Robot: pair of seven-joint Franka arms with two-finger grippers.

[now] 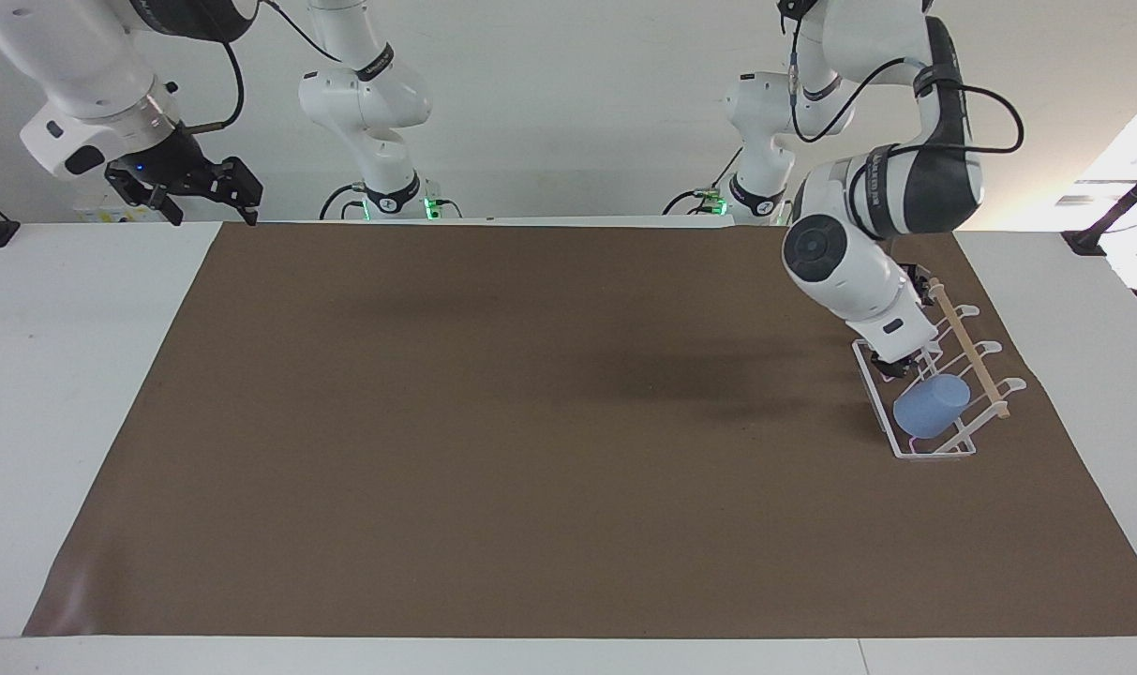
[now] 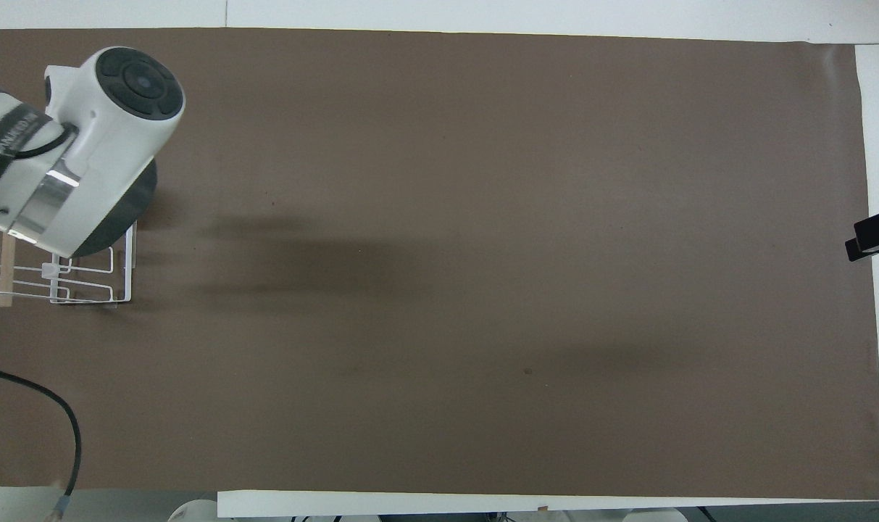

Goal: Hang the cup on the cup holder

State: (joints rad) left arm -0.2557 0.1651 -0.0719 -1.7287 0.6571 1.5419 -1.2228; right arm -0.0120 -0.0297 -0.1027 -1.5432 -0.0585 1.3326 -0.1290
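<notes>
The light-blue cup point(image 1: 931, 405) hangs tilted on a prong of the white wire cup holder point(image 1: 971, 356), at the end of the rack farthest from the robots. Nothing holds the cup. My left gripper point(image 1: 896, 366) hangs just above the rack beside the cup, open and largely hidden under its own wrist. In the overhead view that wrist covers the cup, and only the end of the cup holder point(image 2: 127, 268) nearest the robots shows. My right gripper point(image 1: 210, 208) waits open in the air over the middle of the table's edge at the right arm's end.
A brown mat point(image 1: 531, 422) covers most of the white table point(image 1: 71, 375). The rack stands near the mat's edge at the left arm's end. Only the tip of the right gripper point(image 2: 874, 235) shows in the overhead view.
</notes>
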